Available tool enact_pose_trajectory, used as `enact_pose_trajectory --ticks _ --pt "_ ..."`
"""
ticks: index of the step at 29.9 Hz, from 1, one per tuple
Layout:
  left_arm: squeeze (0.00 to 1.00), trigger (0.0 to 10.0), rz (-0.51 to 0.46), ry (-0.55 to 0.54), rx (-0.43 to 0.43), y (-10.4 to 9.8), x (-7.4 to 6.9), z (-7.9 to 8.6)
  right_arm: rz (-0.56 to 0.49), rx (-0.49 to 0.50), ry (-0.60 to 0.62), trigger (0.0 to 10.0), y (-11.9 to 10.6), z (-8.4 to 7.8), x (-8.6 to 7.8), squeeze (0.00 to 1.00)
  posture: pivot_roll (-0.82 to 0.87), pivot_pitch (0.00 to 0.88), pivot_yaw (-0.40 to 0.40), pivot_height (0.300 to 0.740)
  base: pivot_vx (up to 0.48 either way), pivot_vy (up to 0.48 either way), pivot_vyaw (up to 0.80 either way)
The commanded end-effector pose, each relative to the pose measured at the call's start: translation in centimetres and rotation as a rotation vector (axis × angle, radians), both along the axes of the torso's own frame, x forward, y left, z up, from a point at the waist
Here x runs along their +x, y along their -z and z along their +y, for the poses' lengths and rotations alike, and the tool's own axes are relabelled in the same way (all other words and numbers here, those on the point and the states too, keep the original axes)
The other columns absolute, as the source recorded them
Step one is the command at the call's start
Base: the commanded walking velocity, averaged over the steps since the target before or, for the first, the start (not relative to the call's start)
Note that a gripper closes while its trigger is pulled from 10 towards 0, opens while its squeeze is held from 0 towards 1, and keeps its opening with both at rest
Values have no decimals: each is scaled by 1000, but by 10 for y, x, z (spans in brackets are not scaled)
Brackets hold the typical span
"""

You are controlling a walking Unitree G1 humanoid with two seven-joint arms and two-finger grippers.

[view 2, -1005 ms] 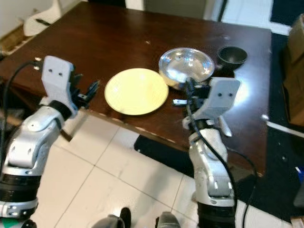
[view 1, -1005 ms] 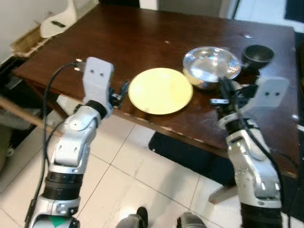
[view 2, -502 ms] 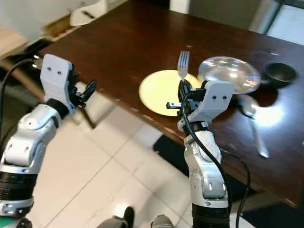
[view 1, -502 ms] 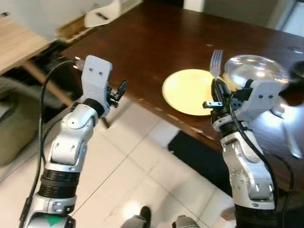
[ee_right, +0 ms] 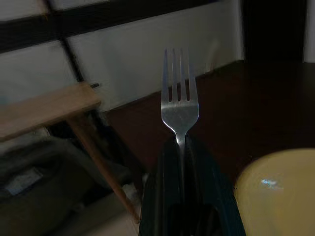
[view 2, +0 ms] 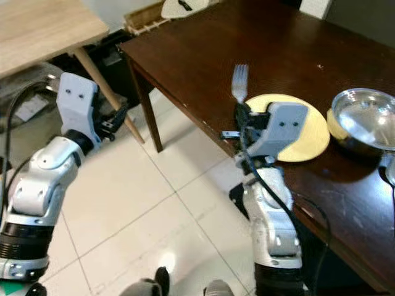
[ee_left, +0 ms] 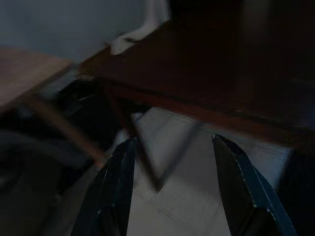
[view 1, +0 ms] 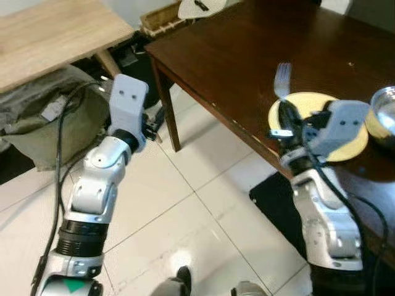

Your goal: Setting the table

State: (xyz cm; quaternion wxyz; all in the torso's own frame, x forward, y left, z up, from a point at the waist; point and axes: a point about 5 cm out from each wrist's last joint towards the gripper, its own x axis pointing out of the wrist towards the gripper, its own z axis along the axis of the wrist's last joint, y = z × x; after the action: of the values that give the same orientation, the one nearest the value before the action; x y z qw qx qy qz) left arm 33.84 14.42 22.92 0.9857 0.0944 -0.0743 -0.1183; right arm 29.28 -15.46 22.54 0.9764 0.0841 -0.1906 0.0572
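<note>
The dark brown polished wooden bench (view 2: 321,43) stands on a glossy white tiled floor (view 2: 154,203), with a pale wooden table (view 2: 37,24) off its corner. On the bench near its front edge lies a round flat pale yellow plate (view 2: 311,132); just beside that sits a shiny round metal bowl (view 2: 364,117). The right end effector (view 2: 242,120), at the plate's near rim, is clamped on a nearly level silver metal fork (view 2: 239,80), tines forward. The left end effector (ee_left: 172,187) hangs over the floor, fingers apart.

My head views are bright and slightly soft; glare sits on the floor (view 1: 179,262) tiles. Both wrist views are dim, the left blurred, the fork (ee_right: 179,105) sharp.
</note>
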Motion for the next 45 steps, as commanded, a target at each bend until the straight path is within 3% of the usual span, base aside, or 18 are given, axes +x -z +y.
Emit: enact_pose_trajectory --ticks 1,7,10,11,12,20,27,34,45 --pt "0 10000 16 -28 1 6 1 3 9 4 -21 10000 3 4 -1 0 -146 94 143 740 0 0 781" --pt "0 10000 -10 -139 49 7 5 11 2 6 -31 10000 2 5 0 0 -143 93 135 740 160 0 771" --pt "0 10000 1 -202 33 9 8 17 -12 -62 -39 10000 0 7 0 0 -147 90 133 740 480 0 0" --pt "0 10000 1 -202 33 9 8 17 -12 -62 -39 10000 0 7 0 0 -147 90 133 740 480 0 0" --pt "0 10000 4 -209 20 9 9 18 -29 -125 -44 10000 -2 8 0 0 -147 90 133 740 480 0 0" --pt "0 10000 0 -216 -1 11 9 14 -55 -164 -75 10000 -8 9 0 0 -148 79 109 740 480 0 0" --pt "0 10000 -19 -258 -17 11 8 16 -92 -232 -185 10000 -13 23 2 0 -129 60 83 740 480 0 0" --pt "0 10000 -34 -276 -13 10 7 18 -102 -243 -224 10000 -14 26 3 0 -122 52 80 740 480 0 0" --pt "0 10000 -55 -288 -8 7 7 18 -103 -219 -261 10000 -14 31 5 0 -116 54 82 740 480 0 788"
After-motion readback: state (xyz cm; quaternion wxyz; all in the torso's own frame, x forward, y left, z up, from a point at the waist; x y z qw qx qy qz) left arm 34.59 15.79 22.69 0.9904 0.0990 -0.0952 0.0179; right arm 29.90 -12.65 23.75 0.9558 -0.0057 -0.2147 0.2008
